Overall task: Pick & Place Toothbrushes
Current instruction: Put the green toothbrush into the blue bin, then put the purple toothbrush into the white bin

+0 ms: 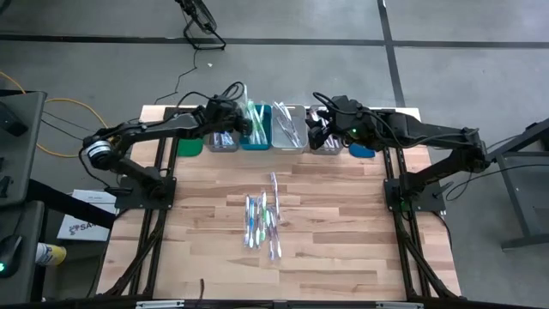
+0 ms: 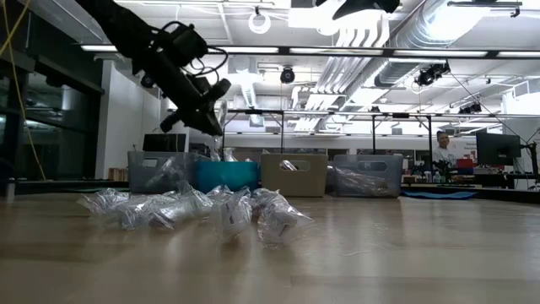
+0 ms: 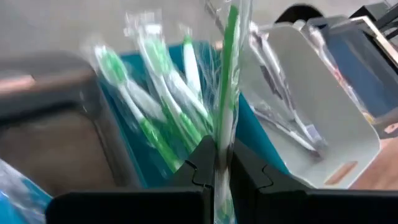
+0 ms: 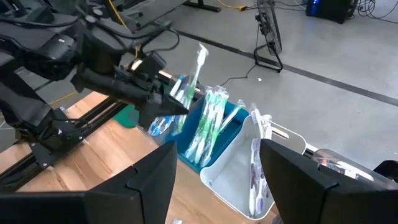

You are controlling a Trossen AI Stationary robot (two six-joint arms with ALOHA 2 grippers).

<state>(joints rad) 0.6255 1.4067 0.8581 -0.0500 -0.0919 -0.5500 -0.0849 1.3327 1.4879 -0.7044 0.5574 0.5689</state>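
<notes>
Green toothbrush [image 3: 227, 93] pinched in left fingers [image 3: 205, 163] above teal bin [image 3: 127, 134] rim.

Bright overhead light, blurred wrist foreground

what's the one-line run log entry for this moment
left gripper: shut on green toothbrush, above teal bin | right gripper: open, empty, over bin row | pile of toothbrushes: mid-table
</notes>
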